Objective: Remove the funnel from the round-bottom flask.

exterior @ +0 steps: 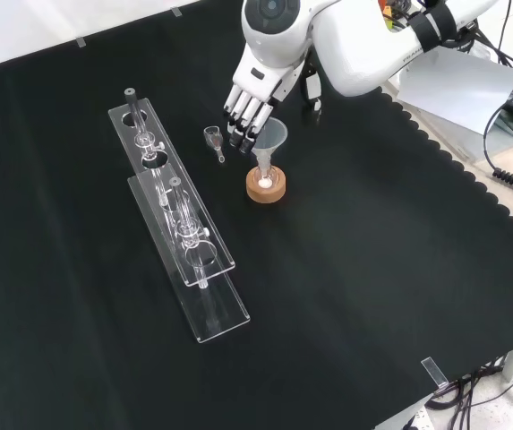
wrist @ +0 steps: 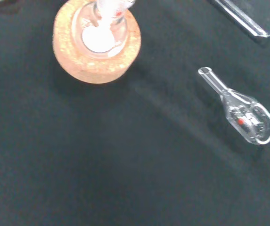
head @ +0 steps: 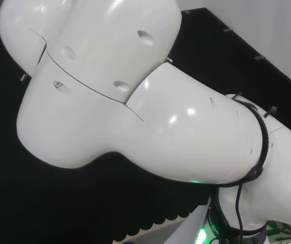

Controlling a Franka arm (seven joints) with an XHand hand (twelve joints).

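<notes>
Sitting in the flask [exterior: 264, 176] (front view), funnel [exterior: 269, 136] just beside fingertips [exterior: 239, 137]

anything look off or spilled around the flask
Nothing looks spilled. The funnel sits upright in the flask on its cork ring. A small glass scoop lies loose on the cloth beside them, apart from the racks. The hand hangs open by the funnel's rim.

White arm [exterior: 363, 45] — black-and-white hand [exterior: 254, 94]
</notes>
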